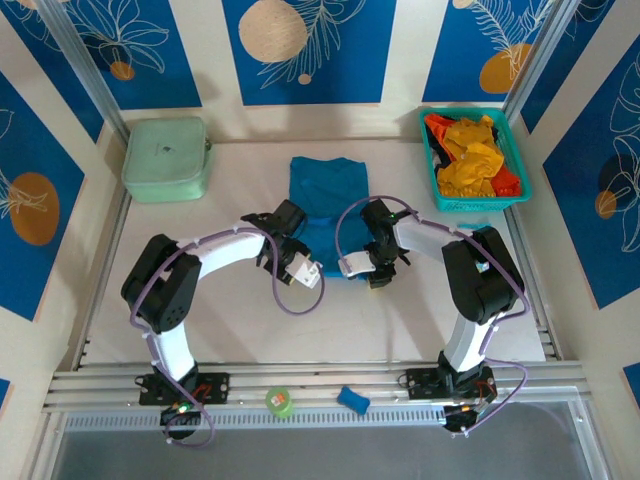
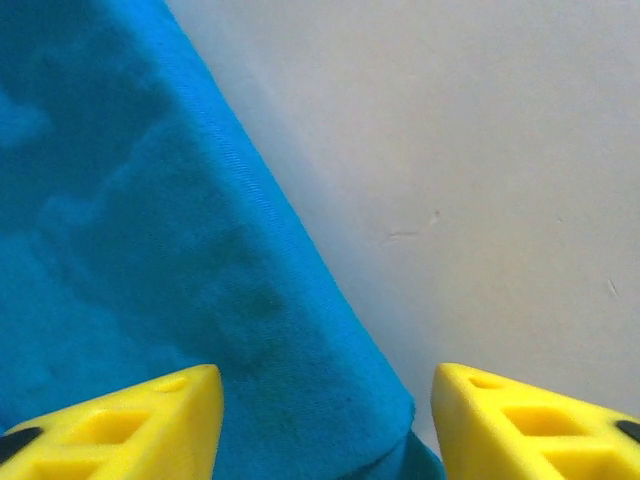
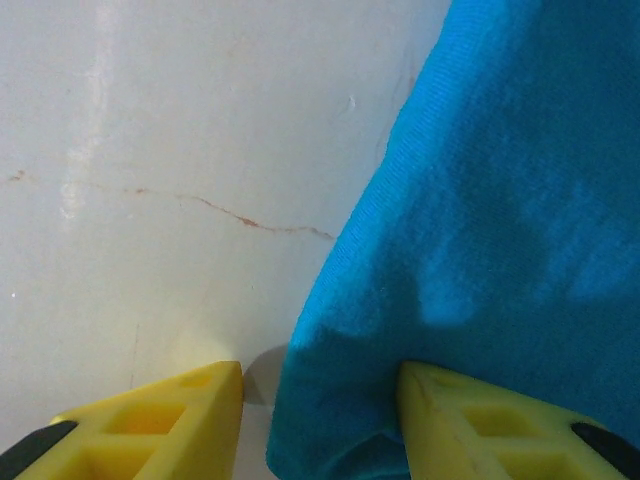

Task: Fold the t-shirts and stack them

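The blue t-shirt (image 1: 328,185) lies folded into a narrow strip at the middle of the table. My left gripper (image 1: 288,232) sits low at the strip's near-left side and my right gripper (image 1: 375,242) at its near-right side. In the left wrist view my left gripper (image 2: 327,420) is open, and the blue t-shirt (image 2: 150,250) has its corner and edge between the yellow fingers (image 2: 140,420). In the right wrist view my right gripper (image 3: 320,420) is open around the blue t-shirt (image 3: 500,220), whose edge touches the right finger (image 3: 480,420). Yellow-orange t-shirts (image 1: 470,160) and red-orange t-shirts (image 1: 438,128) lie crumpled in the basket.
The teal basket (image 1: 478,205) stands at the back right. A mint-green case (image 1: 166,158) sits at the back left. A green roll (image 1: 280,401) and a small blue object (image 1: 352,400) rest on the front rail. Bare table (image 1: 220,320) lies between the arms and the rail.
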